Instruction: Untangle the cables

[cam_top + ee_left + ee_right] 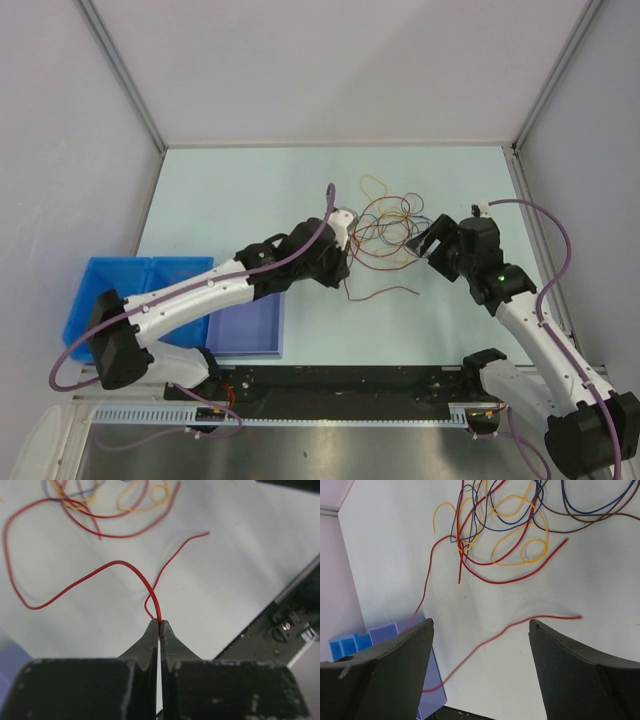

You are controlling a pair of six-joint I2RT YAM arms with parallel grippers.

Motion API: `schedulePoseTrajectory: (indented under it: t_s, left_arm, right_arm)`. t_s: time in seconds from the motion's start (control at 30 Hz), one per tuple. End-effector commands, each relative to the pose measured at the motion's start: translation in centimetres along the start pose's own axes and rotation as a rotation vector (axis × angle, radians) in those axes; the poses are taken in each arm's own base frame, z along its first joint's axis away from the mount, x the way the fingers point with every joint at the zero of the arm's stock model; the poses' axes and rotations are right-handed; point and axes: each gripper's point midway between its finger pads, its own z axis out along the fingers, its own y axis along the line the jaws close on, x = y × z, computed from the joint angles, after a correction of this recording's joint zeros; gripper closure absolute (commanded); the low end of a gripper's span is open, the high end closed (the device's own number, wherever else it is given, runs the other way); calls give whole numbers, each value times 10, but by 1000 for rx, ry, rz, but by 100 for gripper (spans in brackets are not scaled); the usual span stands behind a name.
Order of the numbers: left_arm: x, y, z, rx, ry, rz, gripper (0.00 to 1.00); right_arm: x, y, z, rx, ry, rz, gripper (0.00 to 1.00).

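Left pincer [160,624] pinches the red cable [95,574] at its very tips; a tug may slip it or drag the cable tangle [500,530]. Right pincer [481,630] gapes empty.

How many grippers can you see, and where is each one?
2. The left gripper sits left of the cable pile, shut on a red cable. The right gripper sits at the pile's right edge, open and empty.
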Motion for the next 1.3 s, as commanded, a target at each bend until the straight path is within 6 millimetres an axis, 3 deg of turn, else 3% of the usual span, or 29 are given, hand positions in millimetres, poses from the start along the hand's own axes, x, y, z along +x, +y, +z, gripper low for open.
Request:
schedulePoseTrajectory:
  t_s: [0.0,0.03,0.07,0.13,0.17,0.2,0.23,0.27,0.33,0.37,0.4,0.43,0.5,0.53,0.67,0.7,0.73,0.77,0.8,0.87,0.9,0.97,1.03,1.07,1.1,1.13,1.17,1.2,1.27]
  left_arm:
    - [7,-59,-21,238,-13,45,100]
    - [13,-76,-28,274,9,84,100]
    - [-1,-91,-40,315,-19,135,100]
    - [11,-116,-59,366,34,229,100]
    - [-12,-134,-78,404,-19,276,100]
    - [-12,-136,-88,388,-5,312,99]
    - [-11,-153,-100,419,-4,355,99]
    - [-37,-169,-124,457,-75,380,99]
    - [-48,-177,-142,449,-96,417,99]
    - [-77,-185,-167,469,-179,425,99]
    - [-83,-184,-176,452,-188,442,99]
    - [-111,-188,-198,456,-269,434,100]
    - [-132,-191,-222,479,-340,473,100]
    - [-151,-197,-247,526,-415,484,100]
    - [-187,-215,-320,702,-626,513,100]
    - [-192,-214,-333,723,-666,513,100]
    - [-190,-215,-329,726,-670,519,100]
    - [-198,-212,-346,740,-738,505,100]
    - [-188,-213,-328,727,-706,518,100]
    - [-186,-210,-324,719,-720,508,100]
    - [-173,-211,-303,701,-668,514,100]
    - [-166,-208,-289,683,-648,506,100]
    - [-152,-201,-258,639,-593,490,100]
    - [-149,-194,-252,625,-587,489,100]
    - [-132,-188,-226,610,-511,452,100]
    - [-137,-172,-210,570,-510,415,100]
    - [-128,-168,-201,601,-479,399,99]
    - [-110,-157,-174,595,-433,357,100]
    - [-99,-129,-140,548,-387,303,100]
  right_arm:
    - [-2,-2,1,11,-5,-8,19]
    - [-2,-1,0,3,-8,-9,19]
    - [-4,0,-1,0,-16,-12,19]
    - [-6,1,-2,-4,-28,-18,19]
    - [-8,1,-3,-5,-34,-18,19]
    - [-9,1,-3,-7,-39,-19,19]
    - [-10,1,-4,-9,-40,-19,19]
    - [-12,3,-4,-19,-44,-13,19]
    - [-16,5,-6,-29,-48,-6,19]
    - [-19,6,-8,-32,-55,-3,19]
    - [-23,7,-11,-36,-67,-4,19]
    - [-26,10,-13,-43,-76,-5,19]
    - [-32,11,-18,-47,-91,-3,19]
    - [-35,13,-20,-52,-98,-2,19]
    - [-40,14,-27,-56,-105,-1,19]
    - [-41,14,-29,-57,-111,-3,19]
    - [-40,12,-30,-52,-108,-3,19]
    - [-41,12,-30,-51,-109,-3,19]
    - [-41,12,-31,-50,-110,-4,19]
    - [-40,10,-31,-46,-108,-6,19]
    - [-41,9,-31,-41,-111,-5,18]
    - [-44,6,-32,-33,-121,-9,18]
    - [-48,1,-32,-18,-131,-10,18]
    - [-48,-1,-31,-9,-131,-7,18]
    - [-52,-5,-31,1,-137,0,18]
    - [-52,-7,-30,5,-135,3,18]
    - [-54,-9,-30,12,-137,6,18]
    - [-53,-11,-29,15,-128,7,18]
    - [-53,-15,-27,27,-121,12,18]
